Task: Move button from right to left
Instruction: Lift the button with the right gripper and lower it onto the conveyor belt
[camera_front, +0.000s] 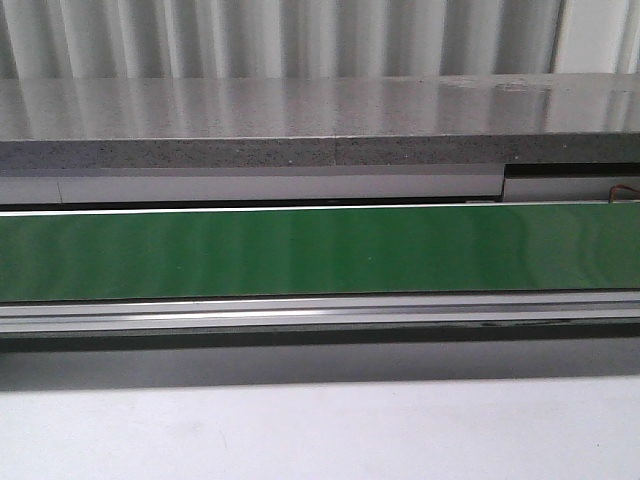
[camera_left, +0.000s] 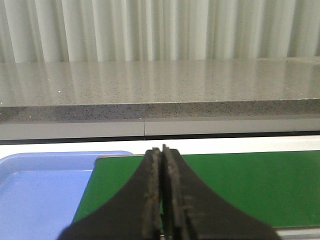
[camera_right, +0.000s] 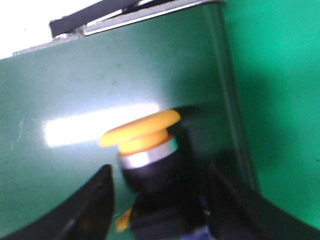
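Note:
The button (camera_right: 142, 137) shows only in the right wrist view: orange-yellow cap, silver ring, black collar, dark block below. It lies on its side on the green belt (camera_right: 75, 85) near the belt's end. My right gripper (camera_right: 160, 187) is open, its fingers standing on either side of the button's body with a gap on one side. My left gripper (camera_left: 162, 152) is shut on nothing above the other end of the belt (camera_left: 250, 185). Neither gripper nor the button shows in the front view.
A blue tray (camera_left: 40, 190) lies just beyond the belt's end by my left gripper. The green belt (camera_front: 320, 250) runs across the front view, with a metal rail (camera_front: 320, 310) in front and a grey speckled counter (camera_front: 300, 120) behind. A brighter green surface (camera_right: 280, 100) lies past the belt's edge.

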